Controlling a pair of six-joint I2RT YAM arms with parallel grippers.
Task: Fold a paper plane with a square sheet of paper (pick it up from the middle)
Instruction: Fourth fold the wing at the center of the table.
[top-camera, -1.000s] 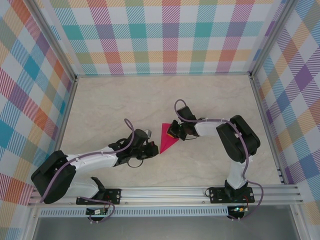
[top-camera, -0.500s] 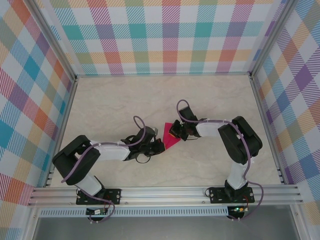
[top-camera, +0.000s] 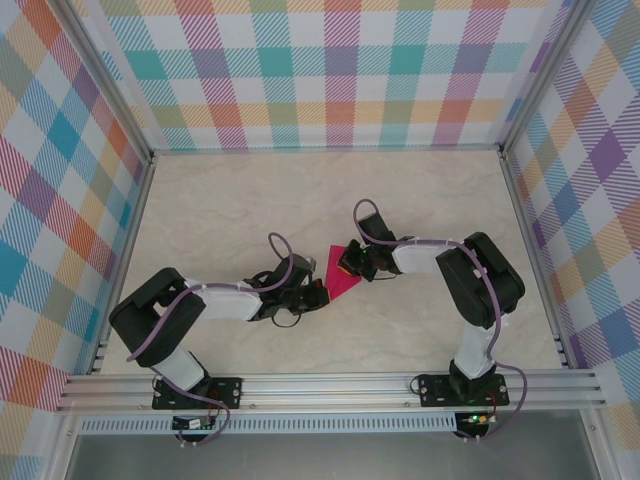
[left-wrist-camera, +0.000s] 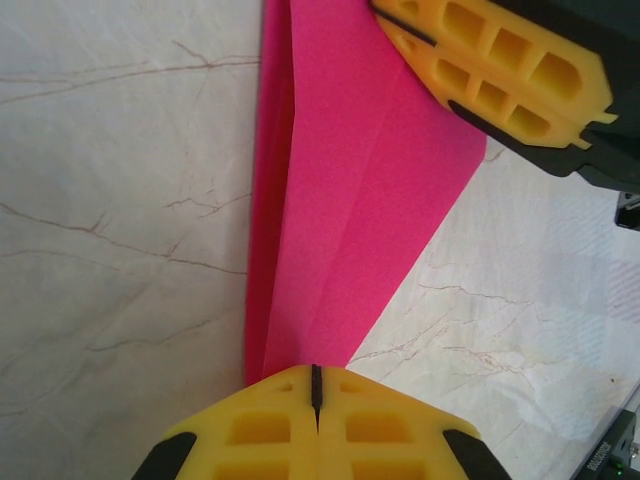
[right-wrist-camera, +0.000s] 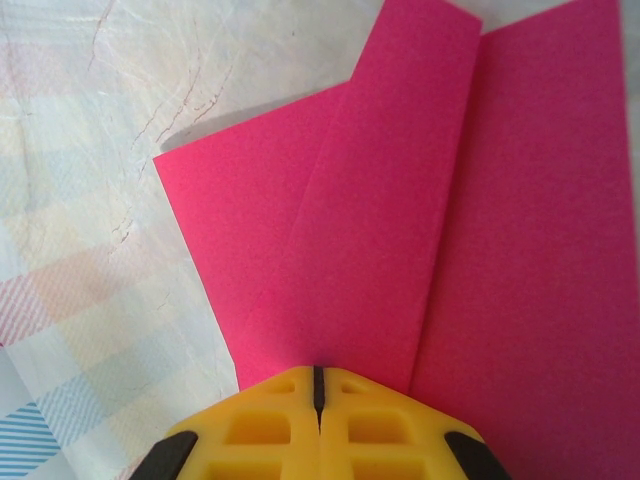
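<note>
Bench (top-camera: 230, 205) open out to plaid walls (top-camera: 330, 80) on three sides; middle blocked by left pincer (left-wrist-camera: 314, 372) and right pincer (right-wrist-camera: 317, 372) at opposite ends of pink paper (top-camera: 341, 282).

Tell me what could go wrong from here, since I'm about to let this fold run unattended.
1. The left gripper, shut, sits at the narrow tip of the folded paper, where the layers gape along one edge; a push there could crease them misaligned.
2. The right gripper, also shut, rests on the wide end; a drag by either might slide or buckle the thin sheet on the smooth table.
</note>
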